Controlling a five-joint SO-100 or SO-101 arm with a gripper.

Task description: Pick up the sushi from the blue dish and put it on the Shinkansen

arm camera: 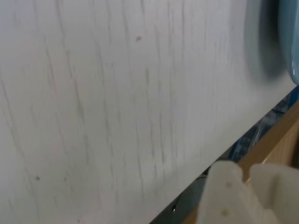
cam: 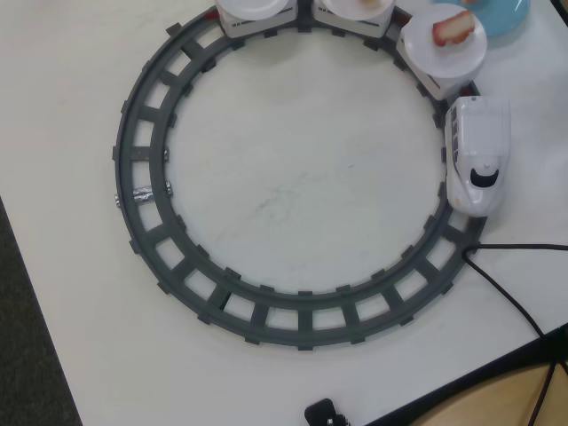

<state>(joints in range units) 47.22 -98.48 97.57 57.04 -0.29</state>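
Note:
In the overhead view the white Shinkansen (cam: 479,155) stands on the right side of the grey ring track, nose toward the bottom. Its cars curve along the top, each topped by a round white plate; the nearest plate (cam: 426,53) carries a red-and-white piece (cam: 453,27). The blue dish (cam: 504,13) is cut off by the top right edge, and again at the right edge of the wrist view (arm camera: 290,42). The sushi cannot be made out clearly. My gripper (arm camera: 246,170) shows only in the wrist view, at the bottom right over the table's edge, its white fingers (arm camera: 224,191) close together and empty.
The grey ring track (cam: 142,133) fills most of the white table (cam: 302,177). A black cable (cam: 515,284) runs off the track's lower right. A small black object (cam: 324,413) sits at the bottom edge. The table's edges run down the left and across the lower right.

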